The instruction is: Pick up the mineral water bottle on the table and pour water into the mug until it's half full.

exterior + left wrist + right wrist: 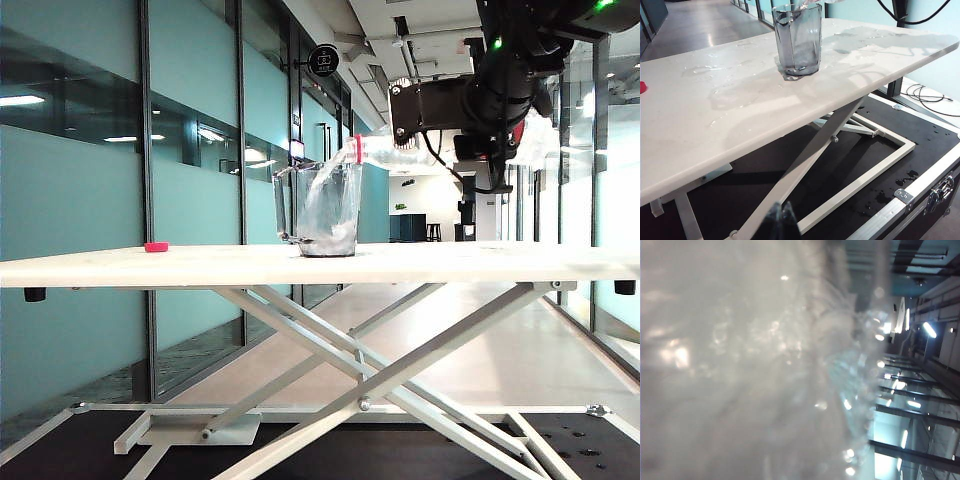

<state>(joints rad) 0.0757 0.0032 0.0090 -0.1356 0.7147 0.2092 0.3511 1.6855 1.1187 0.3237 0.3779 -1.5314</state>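
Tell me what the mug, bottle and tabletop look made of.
Mug: clear greyish glass or hard plastic, faceted and glossy. Mineral water bottle, tilted in the right gripper: thin clear plastic. Table: white matte board, possibly laminate, with wet patches.

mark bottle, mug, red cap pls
bottle (395, 151), exterior view, clear tilted body near the neck.
mug (798, 40), left wrist view, front of the glass wall.
red cap (156, 246), exterior view, its side, on the table's left.

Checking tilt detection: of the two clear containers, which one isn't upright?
The clear plastic mineral water bottle, held tipped nearly level by the right gripper, mouth over the mug. The clear handled mug stands upright on the white table.
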